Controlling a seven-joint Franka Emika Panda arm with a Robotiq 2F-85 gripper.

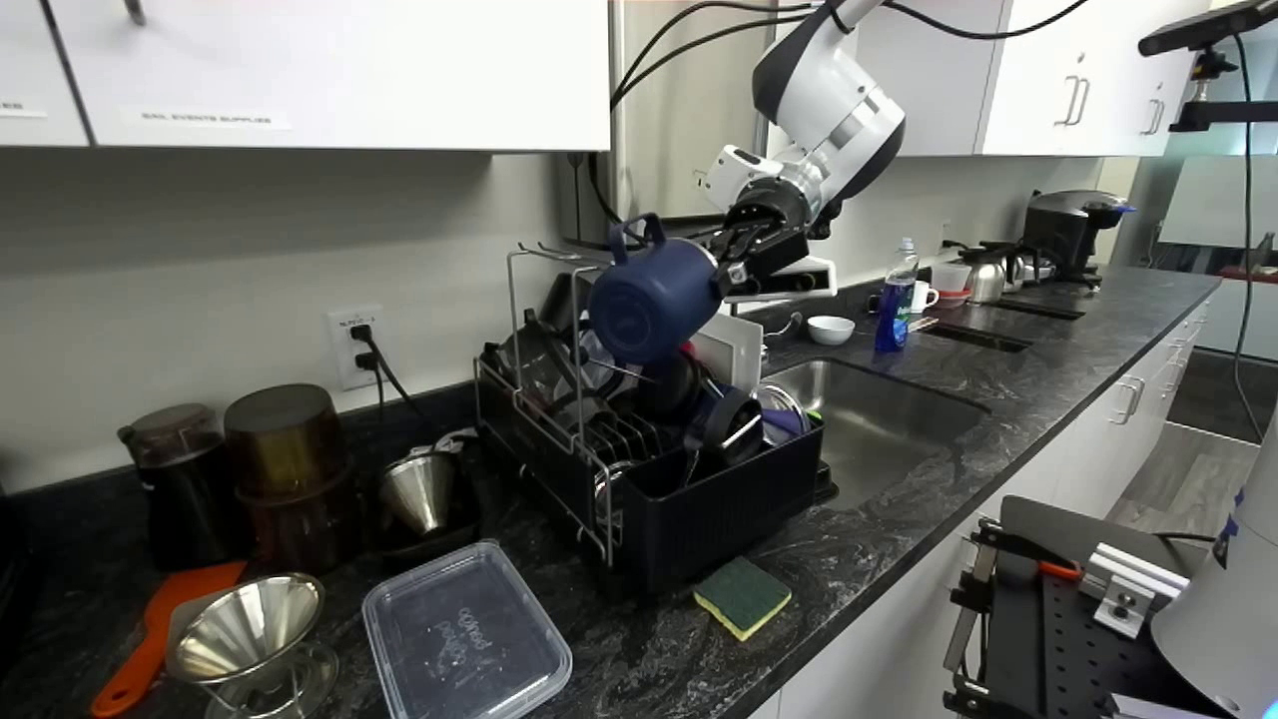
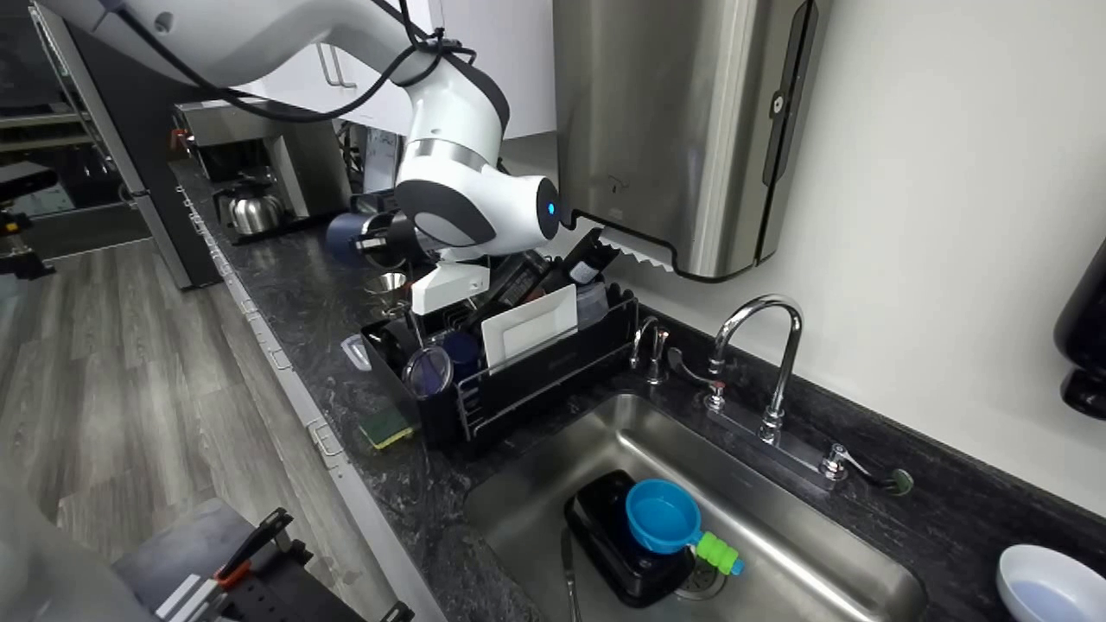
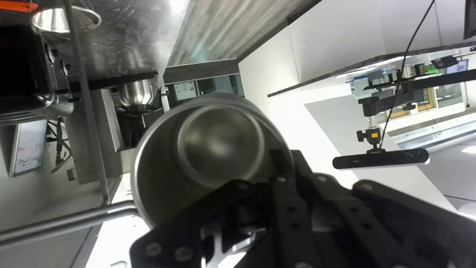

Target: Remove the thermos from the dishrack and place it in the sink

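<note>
My jaws are clamped on the thermos (image 1: 647, 305) at its rim. In the wrist view I look straight into its round metal mouth, and one jaw shows inside the rim while its partner lies against the outer wall.

The thermos is blue on the outside. I hold it tipped well over, its base slanting down and away from me and its handle (image 1: 636, 232) standing up on top. It is in the air above the dishrack (image 1: 734, 521), close by the rack's tall wire frame (image 3: 70, 219), though I cannot tell whether the two touch.

Under it the rack is crowded with dark dishes (image 1: 669, 384), heaped too tightly for me to sort one from another. A white plate (image 2: 529, 328) leans on edge on the side nearest the sink (image 2: 536, 484). The sink lies just beside the rack and well apart from the thermos. In it sits a black tray (image 2: 626, 561) with a blue cup (image 2: 664, 516) on top; the cup has a green stem (image 2: 717, 553). A thin utensil (image 2: 568, 549) lies beside the tray.

On the worktop (image 1: 849, 547) a green and yellow sponge (image 1: 743, 594) lies near the rack, as does a see-through plastic box (image 1: 467, 639). Past the sink stand a white bowl (image 1: 831, 331) and a bottle of blue soap (image 1: 896, 310).
</note>
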